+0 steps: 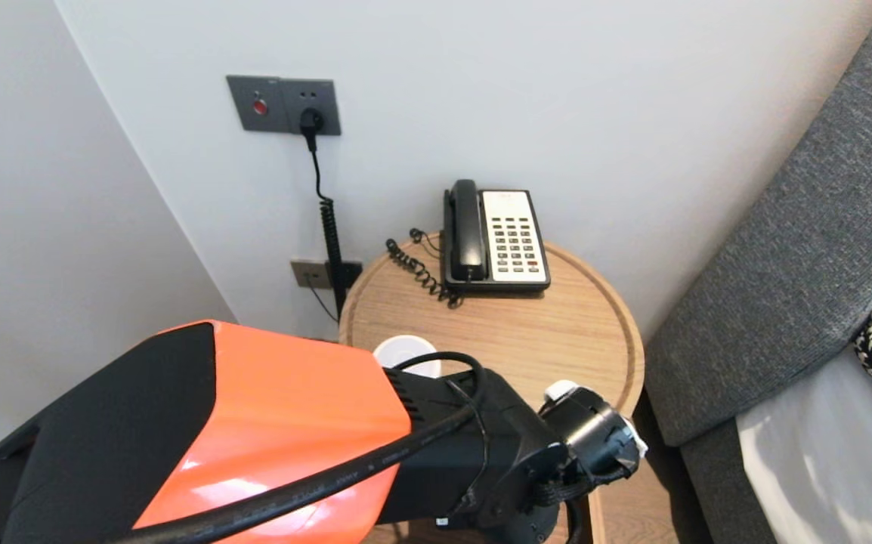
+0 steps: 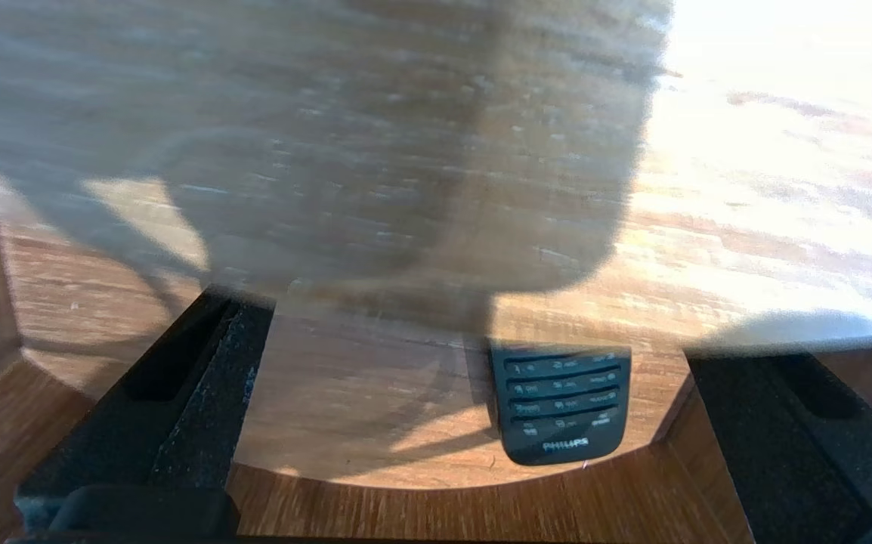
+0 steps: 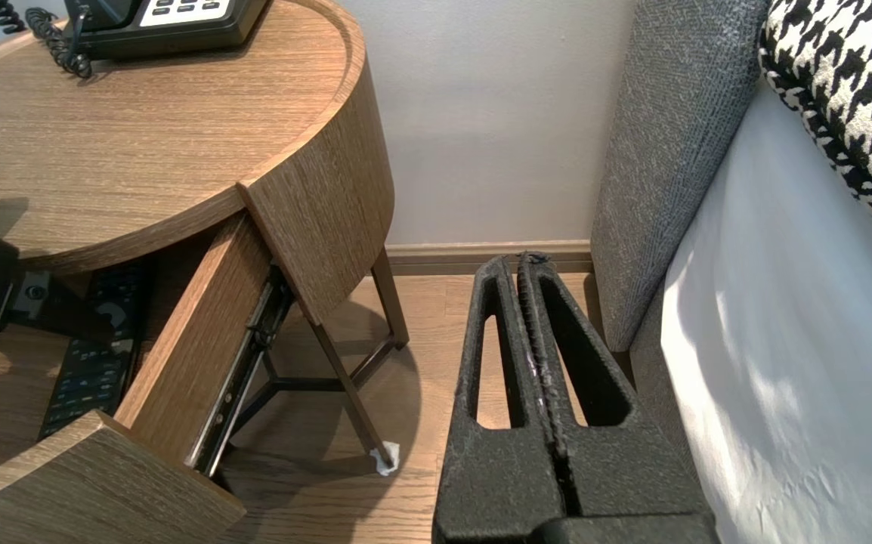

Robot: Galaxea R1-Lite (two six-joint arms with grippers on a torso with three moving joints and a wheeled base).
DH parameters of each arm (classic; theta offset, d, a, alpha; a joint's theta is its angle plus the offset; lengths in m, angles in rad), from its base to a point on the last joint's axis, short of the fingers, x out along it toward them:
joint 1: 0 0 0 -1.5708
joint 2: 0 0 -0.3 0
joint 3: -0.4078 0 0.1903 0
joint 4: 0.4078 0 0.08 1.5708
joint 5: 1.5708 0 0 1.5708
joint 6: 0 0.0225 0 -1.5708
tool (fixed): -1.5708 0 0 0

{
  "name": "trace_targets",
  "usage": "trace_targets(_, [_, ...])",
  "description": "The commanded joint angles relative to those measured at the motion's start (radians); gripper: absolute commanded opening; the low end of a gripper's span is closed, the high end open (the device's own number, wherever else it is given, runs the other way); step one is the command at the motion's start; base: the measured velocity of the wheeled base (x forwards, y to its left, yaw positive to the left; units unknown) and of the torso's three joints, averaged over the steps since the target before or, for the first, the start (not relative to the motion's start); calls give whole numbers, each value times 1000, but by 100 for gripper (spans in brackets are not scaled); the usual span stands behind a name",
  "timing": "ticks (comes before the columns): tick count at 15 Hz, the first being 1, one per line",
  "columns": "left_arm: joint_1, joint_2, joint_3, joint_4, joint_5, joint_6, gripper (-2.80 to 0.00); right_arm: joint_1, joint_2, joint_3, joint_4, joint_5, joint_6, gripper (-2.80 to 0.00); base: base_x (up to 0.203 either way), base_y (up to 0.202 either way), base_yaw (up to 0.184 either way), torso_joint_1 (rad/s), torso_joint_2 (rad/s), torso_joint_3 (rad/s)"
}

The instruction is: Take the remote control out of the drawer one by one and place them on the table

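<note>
Left gripper (image 2: 477,340): seen hanging over the open drawer (image 2: 360,408), jaws spread wide, nothing held. In the head view its orange and black arm (image 1: 292,423) fills the lower left and lower centre of the frame.
Remote control (image 2: 561,404): a dark Philips handset, laid flat on the drawer floor. It sits between the two fingers and clear of both. Only the keypad end is shown; the rest is tucked under the table top.
Drawer: pulled out from beneath the round wooden table (image 1: 557,332), its side wall and runner visible in the right wrist view.
Table top: a telephone (image 1: 496,238) is placed at the centre of the head view, its coiled cord trailing beside it. A white round object (image 1: 404,353) is seen just above the arm.
Right gripper (image 3: 530,261): fingers pressed together, empty. It is parked low beside the grey headboard (image 3: 670,151), well apart from the drawer.
Risk, as judged: little room is left under the overhang, so a finger could be knocked against the table edge or drawer wall. The handset lies flat and thin, so it could be pushed further under the top rather than caught. The arm also blocks the head view of it.
</note>
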Motion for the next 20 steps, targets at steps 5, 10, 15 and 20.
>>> trace_targets(5, [-11,-22,56,-103,82,1,0,0,1,26,0,0,0,-280,0,0,0,0,0,0])
trace_targets(10, [-27,-30,81,-189,186,40,0,0,1,26,0,0,0,-280,0,0,0,0,0,0])
trace_targets(15, [-24,-14,83,-189,177,37,0,0,1,26,0,0,0,-280,0,0,0,0,0,0])
trace_targets(20, [-26,-24,104,-181,145,33,0,0,1,26,0,0,0,-280,0,0,0,0,0,0])
